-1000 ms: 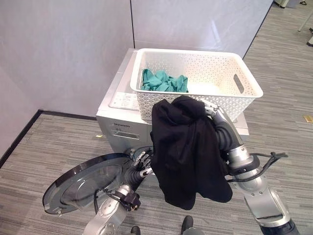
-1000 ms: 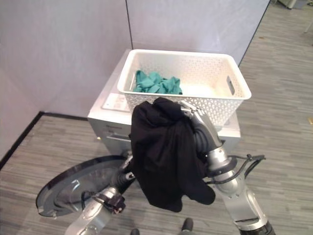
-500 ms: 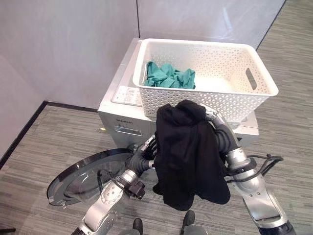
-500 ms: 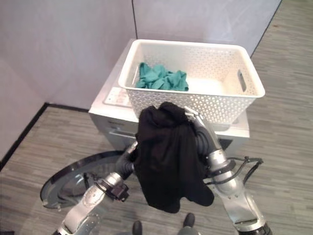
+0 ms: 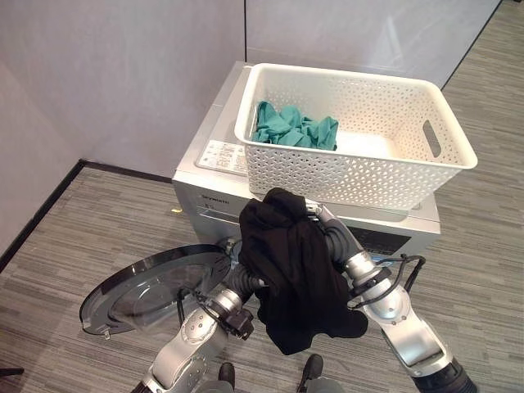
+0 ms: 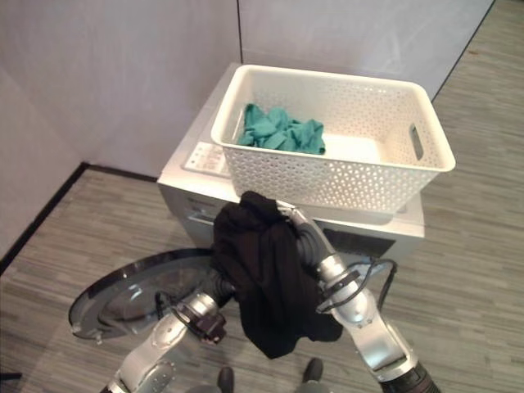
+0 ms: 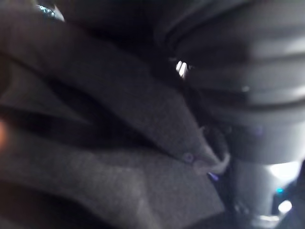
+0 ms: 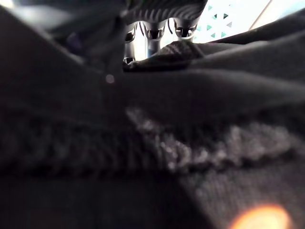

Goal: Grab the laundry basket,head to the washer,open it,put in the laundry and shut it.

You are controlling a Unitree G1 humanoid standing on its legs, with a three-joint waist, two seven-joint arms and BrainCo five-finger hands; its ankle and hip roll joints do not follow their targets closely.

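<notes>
Since a second ago the black garment (image 5: 295, 274) has dropped lower, toward the washer (image 5: 214, 184) front. Right hand (image 5: 315, 214) has its fingers curled over the cloth's top, gripping it. Left hand (image 5: 242, 279) is buried behind the cloth at 7 o'clock, fingers hidden, can't tell. Basket (image 5: 409, 176) sits on the washer, teal laundry (image 5: 293, 128) inside at 10 o'clock. Door (image 5: 151, 286) open. Left: load both garments, shut the door. Right wrist view shows silver fingers (image 8: 155, 33) over dark fabric; the eye views barely show them.
</notes>
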